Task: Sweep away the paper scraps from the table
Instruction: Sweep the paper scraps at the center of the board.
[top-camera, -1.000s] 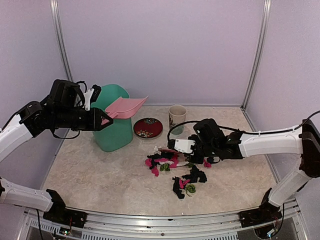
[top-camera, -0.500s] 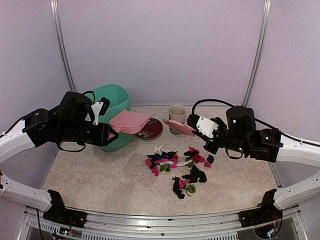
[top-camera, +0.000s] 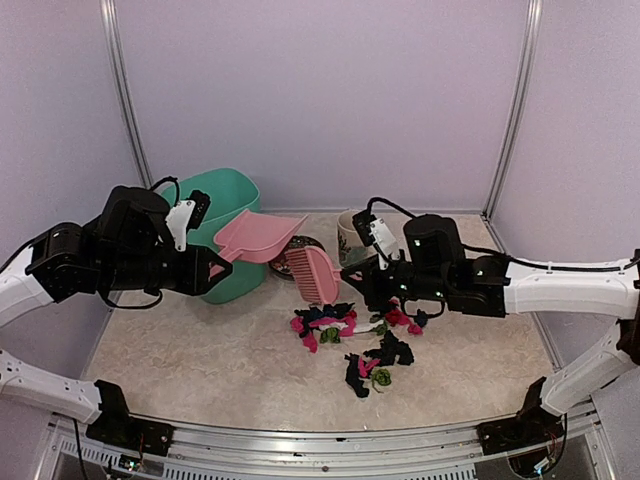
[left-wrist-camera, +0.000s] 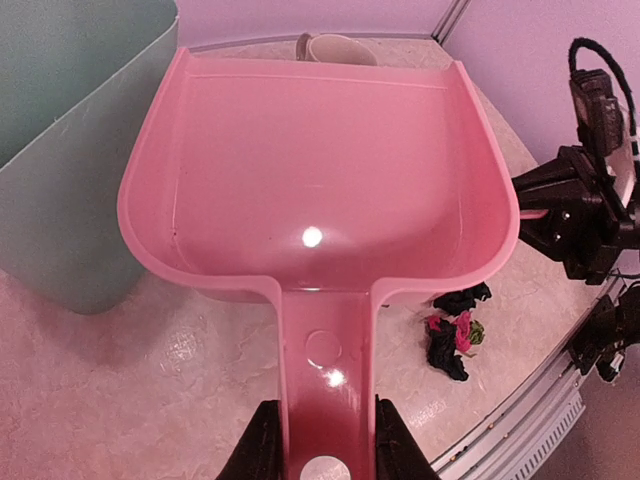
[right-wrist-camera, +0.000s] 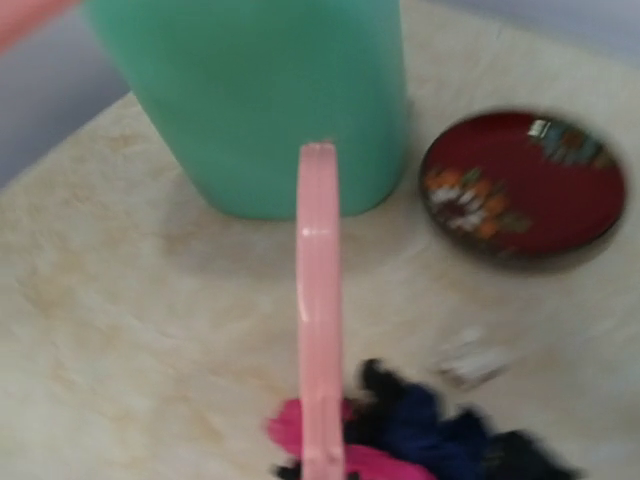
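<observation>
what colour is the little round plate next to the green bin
The plate is dark red with orange-and-white decoration, clearest in the right wrist view.

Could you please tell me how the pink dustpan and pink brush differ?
The dustpan is a broad, empty scoop in the left gripper, aloft beside the green bin; the brush is a narrow toothed comb in the right gripper, tilted down toward the paper scraps. Both are pink and gripped.
</observation>
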